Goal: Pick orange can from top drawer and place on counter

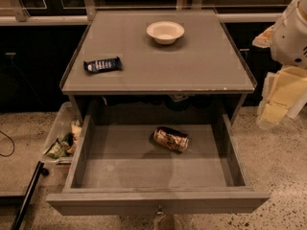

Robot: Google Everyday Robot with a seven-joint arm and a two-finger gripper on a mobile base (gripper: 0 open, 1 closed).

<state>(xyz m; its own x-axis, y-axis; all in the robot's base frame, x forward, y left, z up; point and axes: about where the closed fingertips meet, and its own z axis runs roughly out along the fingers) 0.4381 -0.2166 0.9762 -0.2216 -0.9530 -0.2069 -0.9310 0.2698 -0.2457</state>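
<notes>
The orange can [171, 139] lay on its side in the open top drawer [134, 174], six o'clock of the tabletop [192, 63], while the tool [282, 96] hung at three o'clock, open or closed I could not tell.

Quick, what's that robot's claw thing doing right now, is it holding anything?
End effector: at the right edge, beside the counter, away from the orange can lying in the top drawer, holding nothing; open or closed cannot be told.

Orange can [171, 139] lies in top drawer [158, 201]; gripper [280, 102] beside counter [192, 66].
</notes>
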